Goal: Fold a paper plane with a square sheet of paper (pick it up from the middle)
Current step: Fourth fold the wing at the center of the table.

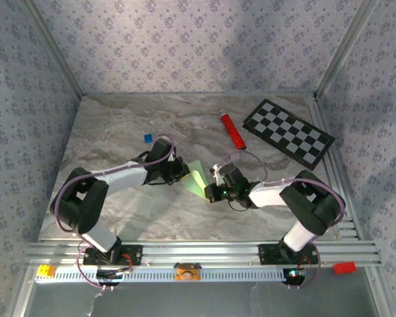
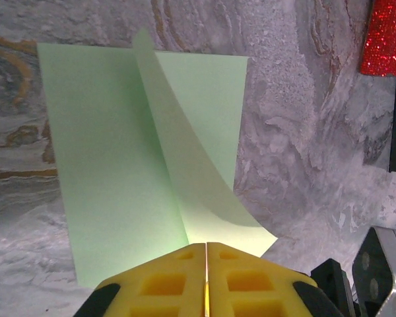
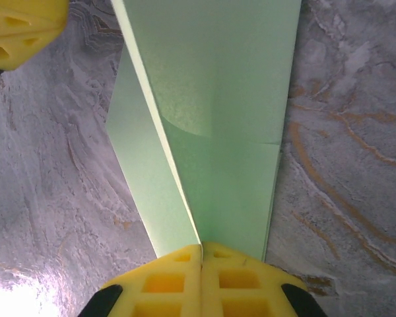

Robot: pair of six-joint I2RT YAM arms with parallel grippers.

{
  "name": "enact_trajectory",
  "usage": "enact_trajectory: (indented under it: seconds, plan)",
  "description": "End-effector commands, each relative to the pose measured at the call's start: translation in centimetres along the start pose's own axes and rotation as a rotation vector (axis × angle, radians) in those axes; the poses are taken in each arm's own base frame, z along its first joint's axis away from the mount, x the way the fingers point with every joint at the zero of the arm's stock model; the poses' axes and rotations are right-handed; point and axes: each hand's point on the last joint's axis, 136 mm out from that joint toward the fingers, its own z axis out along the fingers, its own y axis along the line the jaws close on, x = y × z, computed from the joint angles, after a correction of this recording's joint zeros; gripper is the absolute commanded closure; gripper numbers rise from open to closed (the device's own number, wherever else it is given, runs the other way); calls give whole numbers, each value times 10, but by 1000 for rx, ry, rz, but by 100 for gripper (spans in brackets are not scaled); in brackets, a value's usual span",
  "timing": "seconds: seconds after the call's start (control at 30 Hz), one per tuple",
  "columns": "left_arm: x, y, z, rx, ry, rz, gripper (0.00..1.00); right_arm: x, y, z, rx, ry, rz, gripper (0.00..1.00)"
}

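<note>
1. Square sheet of paper (image 1: 197, 177): thin, pale green, plain, no marks. It sits mid-counter (image 1: 119, 125), between the two arms.
2. Shape: part-folded. In the left wrist view the sheet (image 2: 119, 145) has one flat panel lying on the marble and a second flap standing up off it, curling over to the right. The far corners look square.
3. In the right wrist view the sheet (image 3: 211, 99) has a sharp raised ridge with green panels sloping away on both sides.
4. Long axis and heading: the crease runs claw to claw, far-left to near-right seen from above. From above the sheet reads as a short slanted patch, and I can't tell which end leads.
5. Left claw (image 1: 183, 170): yellow fingers pressed together (image 2: 206, 254), holding nothing, above and clear of the sheet.
6. Right claw (image 1: 210, 191): also closed (image 3: 201, 249), with the ridge running straight into the seam between its fingers. The left claw's finger (image 3: 20, 30) shows at the far end.
7. Other items: the red tube (image 1: 231, 129), checkerboard (image 1: 288, 132) and blue square (image 1: 147, 138) all lie farther back, well apart from the sheet.
</note>
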Motion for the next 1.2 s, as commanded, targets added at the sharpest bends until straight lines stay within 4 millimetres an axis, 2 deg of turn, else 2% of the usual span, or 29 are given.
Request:
enact_trajectory:
  seconds: [0.0,0.4,0.57,0.7,0.9,1.03,1.17]
  plan:
    - [-1,-23,4,76,21,29,93,7,-1,3,-16,51,69,100]
    - [11,-34,27,95,87,47,95,11,-15,0,-4,23,176,100]
    - [12,-31,35,78,98,45,95,12,-17,0,-1,17,190,100]
    - [10,-31,31,72,76,56,96,12,-18,0,5,13,194,100]
    - [-2,-9,8,-19,-37,67,95,10,-18,-1,3,11,192,100]
    - [-2,7,12,-66,-4,34,96,10,-17,2,-1,17,193,100]
    - [0,14,20,-93,25,22,98,10,-16,2,-4,22,194,100]
